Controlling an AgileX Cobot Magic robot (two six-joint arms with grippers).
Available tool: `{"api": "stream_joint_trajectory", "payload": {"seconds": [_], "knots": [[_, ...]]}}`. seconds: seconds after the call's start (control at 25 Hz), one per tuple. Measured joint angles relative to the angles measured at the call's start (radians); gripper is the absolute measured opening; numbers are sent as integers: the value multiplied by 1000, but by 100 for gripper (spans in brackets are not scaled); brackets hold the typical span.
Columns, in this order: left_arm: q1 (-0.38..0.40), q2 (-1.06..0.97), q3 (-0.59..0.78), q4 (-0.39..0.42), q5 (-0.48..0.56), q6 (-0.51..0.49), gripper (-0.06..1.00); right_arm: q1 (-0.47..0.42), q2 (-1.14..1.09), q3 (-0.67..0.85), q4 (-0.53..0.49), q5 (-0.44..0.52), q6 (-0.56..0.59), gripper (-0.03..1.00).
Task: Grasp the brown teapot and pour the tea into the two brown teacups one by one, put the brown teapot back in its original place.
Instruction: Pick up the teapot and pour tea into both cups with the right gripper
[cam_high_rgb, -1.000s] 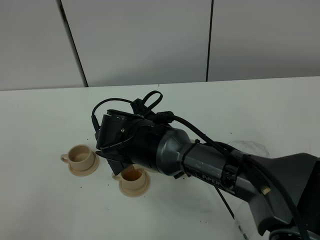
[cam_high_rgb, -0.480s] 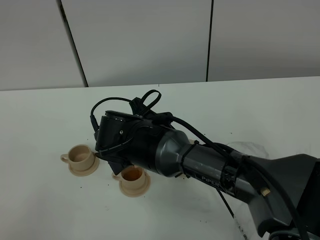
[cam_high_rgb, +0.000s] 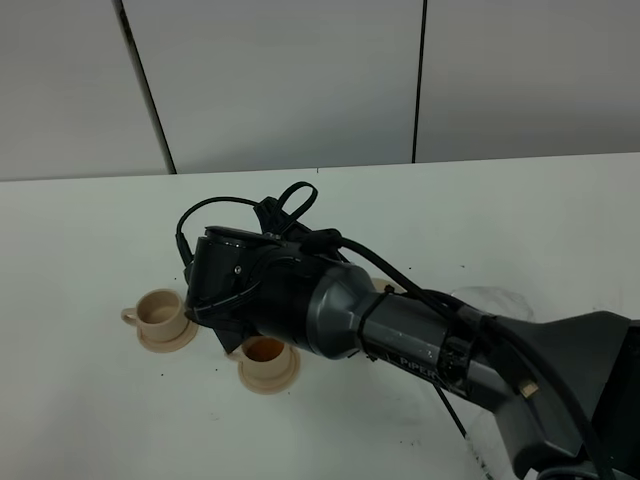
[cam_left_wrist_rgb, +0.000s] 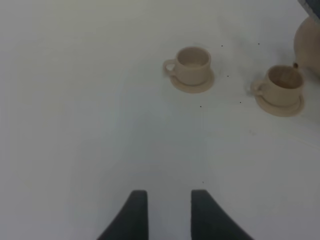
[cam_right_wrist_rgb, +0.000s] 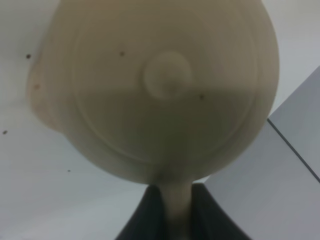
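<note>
the right gripper (cam_right_wrist_rgb: 177, 202), clamped on the handle of the brown teapot (cam_right_wrist_rgb: 160, 90), holds it just beside the filled teacup (cam_high_rgb: 265, 352), the left gripper (cam_left_wrist_rgb: 169, 215) has its jaws apart; next, i think, the pot must go over the empty teacup (cam_high_rgb: 160, 310) and tip.

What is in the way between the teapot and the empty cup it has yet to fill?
Nothing visible. In the left wrist view only bare table lies between the teapot and the empty cup; the filled cup sits beside the teapot, off that path.
</note>
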Motion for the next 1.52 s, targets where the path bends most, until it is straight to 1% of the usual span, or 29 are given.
{"api": "stream_joint_trajectory", "payload": {"seconds": [1.08,1.28,1.52], "knots": [[0,0,0,0,0,-1,28,1,0,2,-20,1,11,9],[0,0,0,0,0,0,28,3,-1,32,-34,-3,11,9],[0,0,0,0,0,0,28,18,-1,33,-50,-4,10,9]]}}
